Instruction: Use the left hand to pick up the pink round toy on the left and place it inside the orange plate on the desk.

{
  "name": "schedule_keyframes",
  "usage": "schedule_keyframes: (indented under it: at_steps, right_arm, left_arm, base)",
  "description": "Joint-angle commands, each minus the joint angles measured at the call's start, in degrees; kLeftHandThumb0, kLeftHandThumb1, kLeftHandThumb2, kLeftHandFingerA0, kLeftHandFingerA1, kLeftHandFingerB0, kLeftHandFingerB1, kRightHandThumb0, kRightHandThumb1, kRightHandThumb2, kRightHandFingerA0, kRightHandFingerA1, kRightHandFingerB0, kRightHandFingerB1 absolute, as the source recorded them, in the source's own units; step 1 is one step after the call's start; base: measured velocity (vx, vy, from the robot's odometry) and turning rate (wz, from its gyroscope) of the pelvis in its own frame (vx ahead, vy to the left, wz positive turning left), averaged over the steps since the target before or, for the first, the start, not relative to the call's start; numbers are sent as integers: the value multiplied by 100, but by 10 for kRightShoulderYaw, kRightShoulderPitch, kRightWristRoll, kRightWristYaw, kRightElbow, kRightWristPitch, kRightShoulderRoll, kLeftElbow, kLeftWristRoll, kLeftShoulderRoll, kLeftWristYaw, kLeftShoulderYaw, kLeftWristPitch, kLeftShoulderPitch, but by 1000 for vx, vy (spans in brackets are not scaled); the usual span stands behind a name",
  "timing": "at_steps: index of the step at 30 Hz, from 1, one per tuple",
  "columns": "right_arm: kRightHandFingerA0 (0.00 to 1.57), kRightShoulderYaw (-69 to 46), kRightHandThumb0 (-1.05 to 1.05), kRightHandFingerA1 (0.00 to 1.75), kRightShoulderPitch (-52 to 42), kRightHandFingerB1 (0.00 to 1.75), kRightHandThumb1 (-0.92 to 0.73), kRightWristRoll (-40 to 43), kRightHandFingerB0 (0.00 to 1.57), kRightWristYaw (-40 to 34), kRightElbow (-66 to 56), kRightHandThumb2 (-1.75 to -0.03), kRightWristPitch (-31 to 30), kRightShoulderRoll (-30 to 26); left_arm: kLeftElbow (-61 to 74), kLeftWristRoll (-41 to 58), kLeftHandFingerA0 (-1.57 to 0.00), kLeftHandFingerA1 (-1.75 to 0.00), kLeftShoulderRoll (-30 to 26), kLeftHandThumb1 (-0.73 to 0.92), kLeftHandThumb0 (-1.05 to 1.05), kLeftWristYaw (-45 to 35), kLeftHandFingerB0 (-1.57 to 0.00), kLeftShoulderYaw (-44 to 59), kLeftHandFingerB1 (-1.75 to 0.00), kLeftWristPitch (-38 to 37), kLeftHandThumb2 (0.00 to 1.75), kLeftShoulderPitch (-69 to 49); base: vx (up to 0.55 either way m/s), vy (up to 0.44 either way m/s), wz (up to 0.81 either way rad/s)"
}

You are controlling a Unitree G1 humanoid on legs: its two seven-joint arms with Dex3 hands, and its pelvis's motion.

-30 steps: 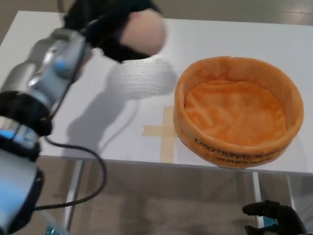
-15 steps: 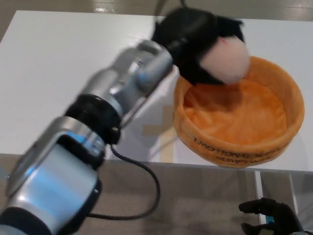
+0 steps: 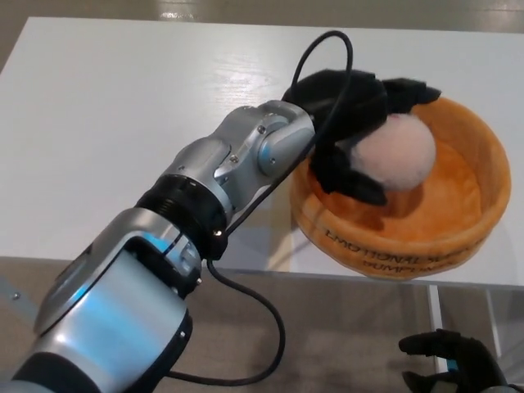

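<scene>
Reaching in from the picture's left, my left arm stretches its silver and black segments across the white desk (image 3: 106, 123), a black cable looping off the forearm and over the wrist. At the end of that arm the left hand (image 3: 352, 123) is over the far-left part of the orange plate (image 3: 483, 221), which is a soft, high-walled fabric bowl with dark lettering on its front wall. The hand is spread open around the pink round toy (image 3: 399, 152): a thick black finger (image 3: 360, 182) curls under the ball on the side nearest me, and more black fingers stand apart on its far side, and the toy is not yet free of the hand. The toy sits to the right of the palm, within the plate's rim and close above its orange floor; I cannot tell whether it touches the fabric yet. I judge this to be the placing step, almost finished. The next move, as I read it, calls for letting the ball come free of the spread fingers and settle onto the floor, then lifting the hand up and back to the left without catching the soft wall. Far below and to the right of the plate, under the desk edge, my right hand (image 3: 454, 364) hangs idle with fingers apart, holding nothing.
</scene>
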State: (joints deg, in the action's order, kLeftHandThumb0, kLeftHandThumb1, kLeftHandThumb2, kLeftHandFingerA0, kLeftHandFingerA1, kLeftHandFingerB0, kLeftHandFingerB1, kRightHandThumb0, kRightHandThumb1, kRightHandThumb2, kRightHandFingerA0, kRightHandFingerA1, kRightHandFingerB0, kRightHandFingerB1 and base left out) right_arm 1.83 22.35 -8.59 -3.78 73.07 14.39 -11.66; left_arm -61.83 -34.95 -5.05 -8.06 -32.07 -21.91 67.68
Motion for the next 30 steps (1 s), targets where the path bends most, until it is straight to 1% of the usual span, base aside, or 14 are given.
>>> schedule_keyframes:
  at_steps: [1,5,14,15,20,21,22,23,24,25,26,27,29,30]
  right_arm:
    - [57,-1,-16,85,-4,76,-58,-4,56,0,4,-57,-3,5]
    - [57,0,-16,84,-1,74,-59,-4,56,0,4,-57,-7,5]
    - [59,2,-16,86,0,76,-58,-6,57,-2,5,-57,-7,6]
    - [59,2,-16,85,1,75,-58,-7,57,-2,6,-57,-7,6]
    - [60,2,-14,85,5,74,-59,-6,56,-2,5,-57,-11,6]
    - [59,1,-14,84,5,75,-58,-6,57,-2,5,-57,-13,6]
    - [59,1,-14,84,6,75,-58,-5,57,-2,5,-57,-15,7]
    - [60,1,-13,86,6,76,-57,-5,58,-2,5,-57,-13,7]
    - [60,0,-13,86,6,76,-57,-5,58,-2,5,-57,-12,7]
    - [59,0,-12,86,6,76,-57,-4,57,-1,4,-57,-12,7]
    - [59,-1,-12,86,6,76,-57,-3,57,-1,3,-57,-13,7]
    - [60,-1,-12,87,6,77,-57,-3,58,1,3,-57,-12,7]
    - [60,-2,-12,87,5,77,-57,-2,58,2,3,-57,-11,7]
    - [61,-1,-11,87,5,76,-57,-2,57,2,3,-57,-10,7]
  left_arm:
    - [5,-1,0,0,6,65,-102,-61,0,-7,-1,28,106,-5]
    - [22,12,0,0,1,74,-105,-84,0,4,0,37,115,4]
    - [90,21,0,0,-20,66,-102,-99,0,36,0,53,109,18]
    - [110,31,0,0,-25,76,-103,-108,0,46,0,52,63,22]
    - [176,67,0,0,-37,71,-103,-157,0,86,0,67,62,29]
    - [194,73,0,0,-39,58,-97,-161,0,94,0,75,59,30]
    - [217,78,0,0,-41,58,-97,-165,0,104,0,84,59,29]
    - [238,73,0,0,-41,47,-75,-162,0,108,0,98,55,25]
    - [246,71,0,0,-41,47,-75,-162,0,110,0,103,55,23]
    - [260,59,0,0,-41,37,-30,-142,0,110,0,100,52,17]
    - [269,54,0,0,-41,37,-30,-135,0,110,0,101,52,13]
    - [270,54,0,0,-42,39,-7,-133,0,110,0,95,52,11]
    - [274,55,0,0,-42,39,-7,-131,0,111,0,90,52,9]
    - [279,55,0,0,-43,44,4,-132,0,111,-1,92,55,7]
  base:
    - [0,0,0]
    - [0,0,0]
    - [0,0,0]
    - [0,0,0]
    - [0,0,0]
    - [0,0,0]
    - [0,0,0]
    - [0,0,0]
    - [0,0,0]
    - [0,0,0]
    - [0,0,0]
    - [0,0,0]
    - [0,0,0]
    - [0,0,0]
